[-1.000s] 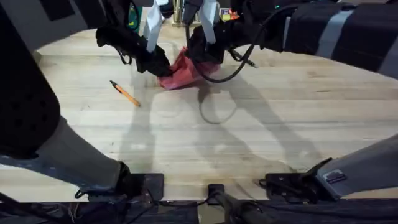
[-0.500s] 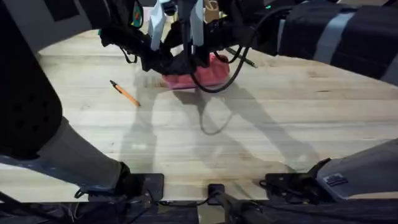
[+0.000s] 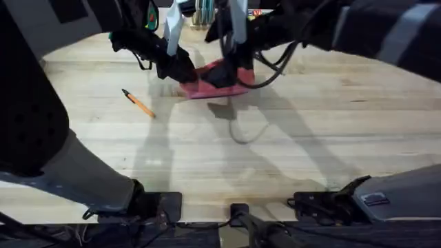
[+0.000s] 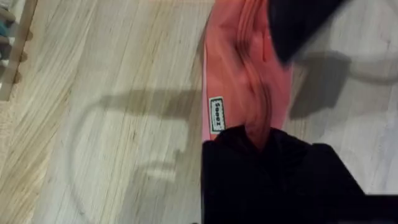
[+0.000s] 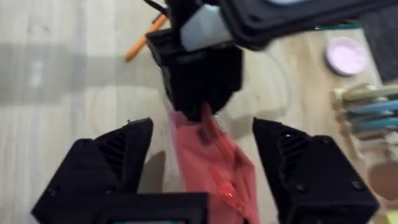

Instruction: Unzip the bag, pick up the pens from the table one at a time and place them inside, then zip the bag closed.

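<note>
The salmon-pink bag (image 3: pixel 219 84) lies at the far middle of the table (image 3: pixel 289 138). My left gripper (image 3: pixel 182 73) is shut on its left end; in the left wrist view the black fingers (image 4: pixel 261 162) pinch the bag (image 4: pixel 245 74) at its zipper ridge. My right gripper (image 3: pixel 231 71) hovers over the bag's right part. In the right wrist view its fingers (image 5: pixel 112 162) stand open, one on each side of the bag (image 5: pixel 214 162), with the left gripper (image 5: pixel 199 78) beyond. An orange pen (image 3: pixel 138 103) with a black tip lies to the left of the bag.
Teal pens (image 5: pixel 367 106) in a holder and a small round pink thing (image 5: pixel 345 56) stand at the back of the table, just behind the bag. A black cable (image 3: pixel 269 72) loops off the right arm. Bare planks stretch from the bag toward the front edge.
The bag has gone from a bunched, lifted heap to a longer, flatter shape stretched rightward. My right gripper opened and rose a little. The left gripper and the orange pen stayed put.
</note>
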